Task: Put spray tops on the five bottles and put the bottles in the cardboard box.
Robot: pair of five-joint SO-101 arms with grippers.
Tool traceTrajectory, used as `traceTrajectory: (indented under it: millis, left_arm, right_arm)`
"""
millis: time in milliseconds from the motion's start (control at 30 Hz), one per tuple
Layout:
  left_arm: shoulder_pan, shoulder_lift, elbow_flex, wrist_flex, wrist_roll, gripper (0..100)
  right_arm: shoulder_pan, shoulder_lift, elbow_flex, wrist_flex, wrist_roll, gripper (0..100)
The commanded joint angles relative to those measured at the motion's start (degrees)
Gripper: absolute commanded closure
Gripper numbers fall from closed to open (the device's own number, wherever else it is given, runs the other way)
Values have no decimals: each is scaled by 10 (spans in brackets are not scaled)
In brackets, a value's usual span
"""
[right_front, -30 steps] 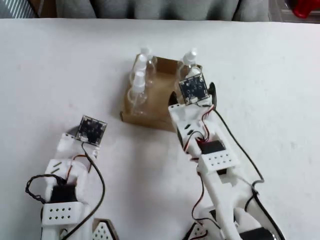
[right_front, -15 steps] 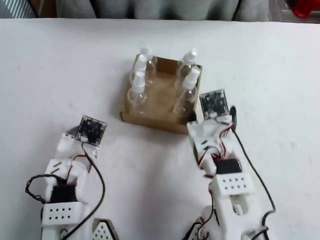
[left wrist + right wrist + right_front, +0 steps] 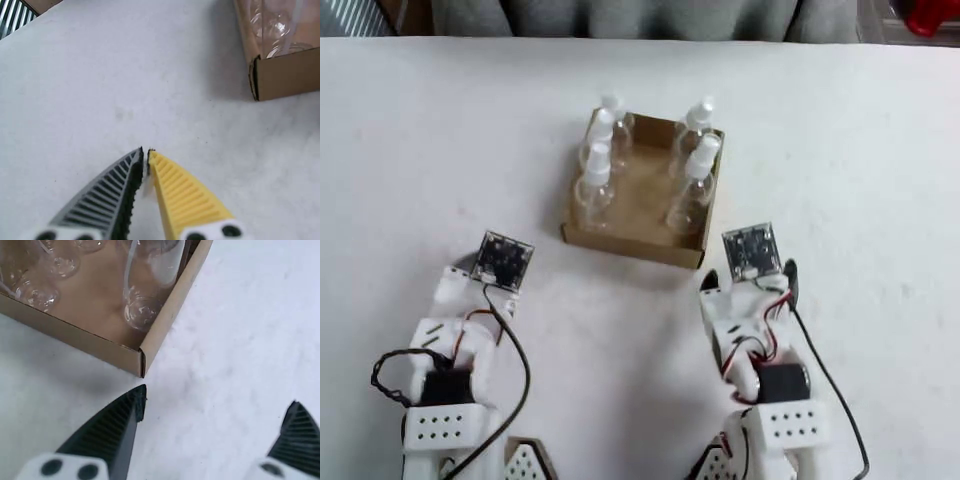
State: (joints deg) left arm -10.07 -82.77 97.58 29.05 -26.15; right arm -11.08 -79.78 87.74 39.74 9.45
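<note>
White table (image 3: 440, 120), cardboard box (image 3: 620, 240) near its middle

obstacle: cardboard box (image 3: 630, 246) of upright bottles (image 3: 595, 186), mid-table | room: table (image 3: 440, 130) either side and beyond | right hand (image 3: 218, 397) beside box corner

The edge cuts off the bottles (image 3: 142, 307) and cardboard box (image 3: 75, 335)

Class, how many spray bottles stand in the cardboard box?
5: far-left bottle, middle-left bottle, near-left bottle, far-right bottle, near-right bottle, all inside the cardboard box. None seems hidden.
</note>
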Motion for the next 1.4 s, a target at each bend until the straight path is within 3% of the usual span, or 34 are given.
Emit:
traceTrajectory:
  millis: [0, 133, 433, 733, 1100, 1367]
  left_arm:
    - [3, 5, -3, -12, -7, 976]
    - [3, 5, -3, -12, -7, 976]
    - [4, 5, -3, -11, -7, 976]
    - [5, 5, -3, -10, -5, 976]
    - [36, 1, -4, 158, -3, 973]
    - [5, 1, -5, 164, -7, 976]
  right_arm:
    - [5, -65, 9, 30, 0, 633]
    - [8, -130, 29, 65, 0, 678]
    - [15, -237, 91, 164, -6, 981]
    - [10, -231, 91, 252, -7, 968]
    - [11, -231, 91, 330, -3, 970]
    - [12, -231, 91, 330, -3, 970]
